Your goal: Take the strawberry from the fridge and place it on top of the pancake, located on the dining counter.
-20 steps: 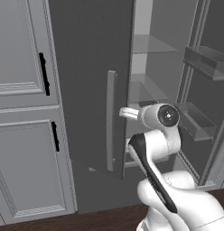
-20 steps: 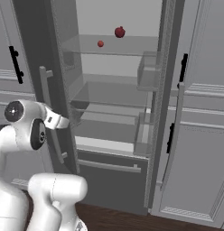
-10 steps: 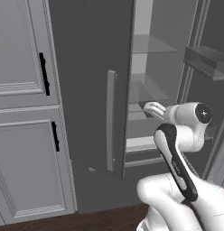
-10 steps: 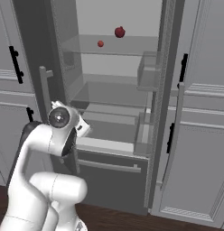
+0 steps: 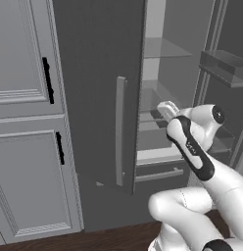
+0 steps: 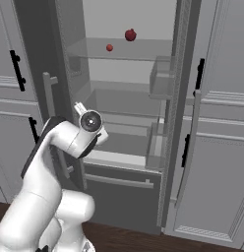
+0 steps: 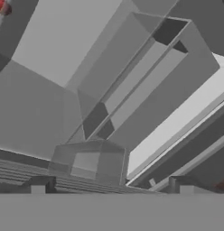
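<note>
The fridge (image 6: 129, 17) stands with both doors open. On its upper glass shelf lies the strawberry (image 6: 109, 47), tiny and bright red. My hand (image 5: 167, 109) points into the fridge at the lower shelves, well below the strawberry and left of it in the right base view. In the hand view my gripper (image 7: 111, 186) is open, its grey fingertips (image 7: 39, 185) wide apart with nothing between them. A bright-red scrap (image 7: 1, 6) sits in that view's top-left corner; I cannot tell which fruit it is. The pancake and the dining counter are out of view.
A larger maroon fruit (image 6: 130, 35) rests on the same shelf, right of the strawberry. The left fridge door (image 5: 94, 73) with its bar handle (image 5: 120, 130) stands close to my arm. Door bins (image 6: 161, 78) line the right door. Light-grey cabinets (image 5: 20, 122) flank the fridge.
My arm has swung right, from in front of the left door into the fridge opening, and the hand now points inside. The jaws stay open.
</note>
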